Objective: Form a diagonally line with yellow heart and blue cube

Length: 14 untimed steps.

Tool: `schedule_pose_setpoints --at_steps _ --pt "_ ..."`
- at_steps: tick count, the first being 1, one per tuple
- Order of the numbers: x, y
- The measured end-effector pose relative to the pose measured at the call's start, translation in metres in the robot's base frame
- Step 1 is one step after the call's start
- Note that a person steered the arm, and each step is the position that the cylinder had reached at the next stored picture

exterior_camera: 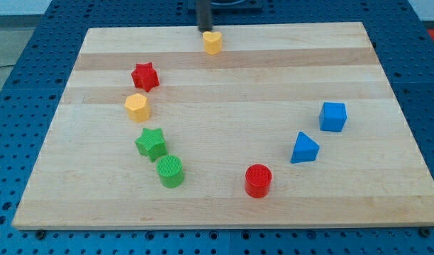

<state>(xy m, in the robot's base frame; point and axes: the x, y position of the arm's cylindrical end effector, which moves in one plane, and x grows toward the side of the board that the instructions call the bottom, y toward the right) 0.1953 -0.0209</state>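
Note:
The yellow heart (213, 42) lies near the top edge of the wooden board (224, 85), a little left of centre. My tip (203, 30) stands just above and to the left of the heart, touching or nearly touching it. The blue cube (333, 117) sits at the view's right, well below and to the right of the heart.
A blue triangular block (304, 148) lies below and left of the cube. A red cylinder (258, 180) is at the bottom centre. On the left are a red star (145, 76), a yellow hexagon (137, 107), a green star (152, 143) and a green cylinder (170, 171).

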Motion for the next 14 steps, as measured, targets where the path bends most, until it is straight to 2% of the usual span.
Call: schedule_pose_setpoints --at_steps 2,4,5,6,9,10,11,13,14 --pt "0.037 0.045" --pt "0.052 -0.069" --pt "0.077 -0.072" --pt "0.06 -0.071" --pt "0.057 -0.077" --pt "0.057 -0.057" --pt "0.04 0.022" --pt "0.143 0.212" --pt "0.2 0.265"
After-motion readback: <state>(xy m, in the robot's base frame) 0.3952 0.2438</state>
